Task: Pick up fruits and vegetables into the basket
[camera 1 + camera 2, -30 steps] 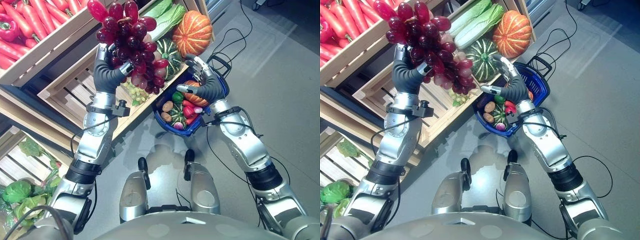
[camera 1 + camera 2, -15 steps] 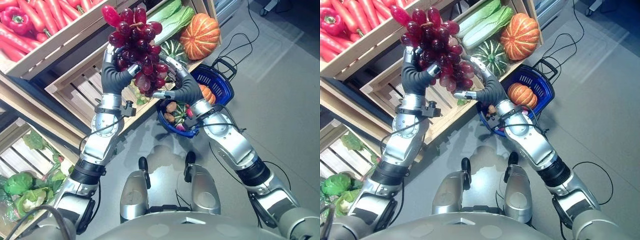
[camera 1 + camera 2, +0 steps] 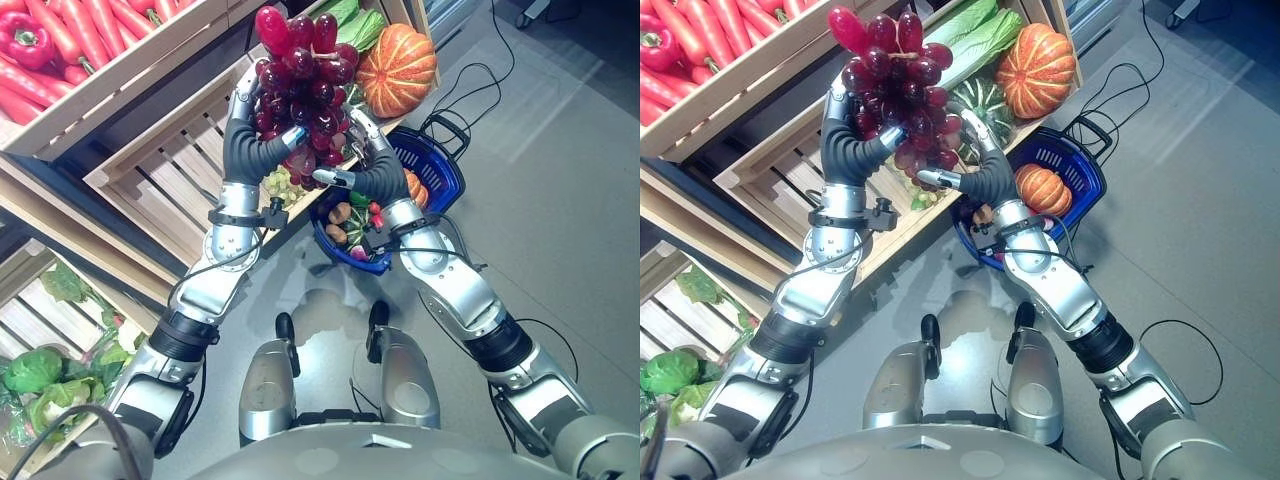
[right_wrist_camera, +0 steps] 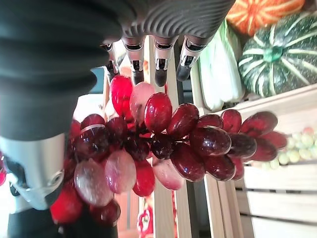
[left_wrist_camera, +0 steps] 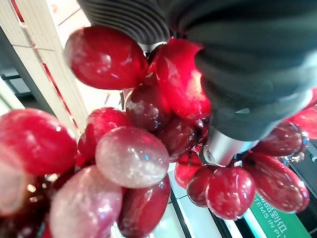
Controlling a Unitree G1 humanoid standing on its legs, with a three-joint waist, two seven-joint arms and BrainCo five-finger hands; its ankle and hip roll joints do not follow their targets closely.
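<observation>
L hand (image 3: 845, 140) is raised high in front of the wooden crates (image 3: 150, 160), fingers curled round the top of a big bunch of red grapes (image 3: 305, 85); in the left wrist view the grapes (image 5: 129, 163) crowd right against the thumb. Bunch hangs in the air, above & just left of the blue basket (image 3: 1085, 170), not in it.

R hand (image 3: 975, 170) is up beside the bunch on its right, fingers (image 4: 158, 64) straight and spread, thumb apart; tips sit close to the grapes but nothing is gripped, contact can't be told.

Basket is on the floor, right of the crates & near the R forearm. Inside: a small orange pumpkin (image 3: 1040, 187), plus mixed small veg (image 3: 350, 215) at its near-left end.

Far crate holds a large orange pumpkin (image 3: 398, 68), a green striped squash (image 4: 280, 54) and pale cabbage (image 3: 975, 35). Green grapes (image 3: 283, 185) lie in the slatted crate below the bunch. Far left crate: long red chili peppers and a red pepper (image 3: 28, 32). Near left: leafy greens (image 3: 40, 375)
</observation>
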